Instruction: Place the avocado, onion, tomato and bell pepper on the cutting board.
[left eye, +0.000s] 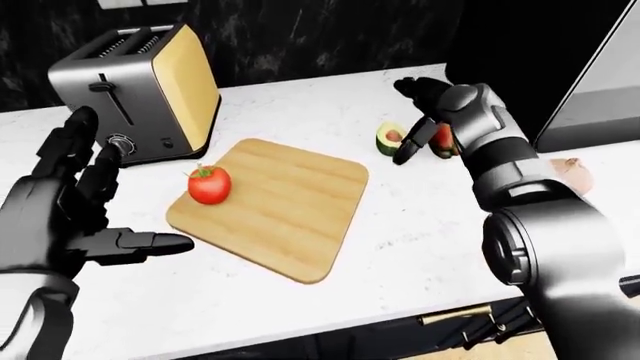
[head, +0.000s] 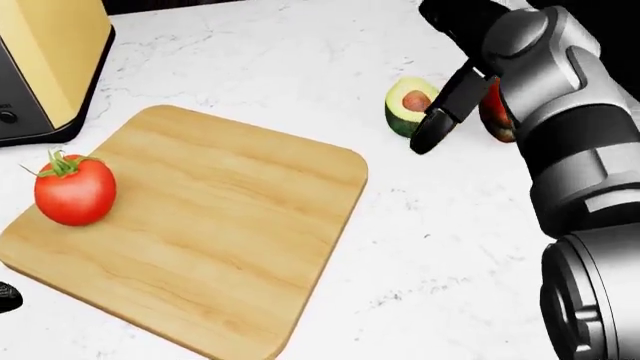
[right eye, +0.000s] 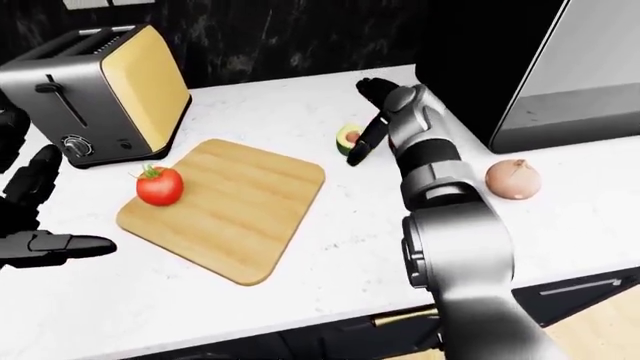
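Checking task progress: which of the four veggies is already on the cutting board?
Only the tomato, near the cutting board's left edge. The avocado, bell pepper and onion all sit on the counter right of it.

The worktop (head: 250, 67) is white marble with faint grey veins. The cutting board (head: 200, 225) is pale wood with darker grain streaks. The tomato (head: 73, 190) is bright red with a green stalk. The avocado (head: 408, 103) half shows a dark green skin, yellow-green flesh and a brown stone. The onion (right eye: 513, 178) is tan-pink. The toaster (left eye: 140, 90) is steel grey with yellow sides. The fingers (head: 440, 120) are black.
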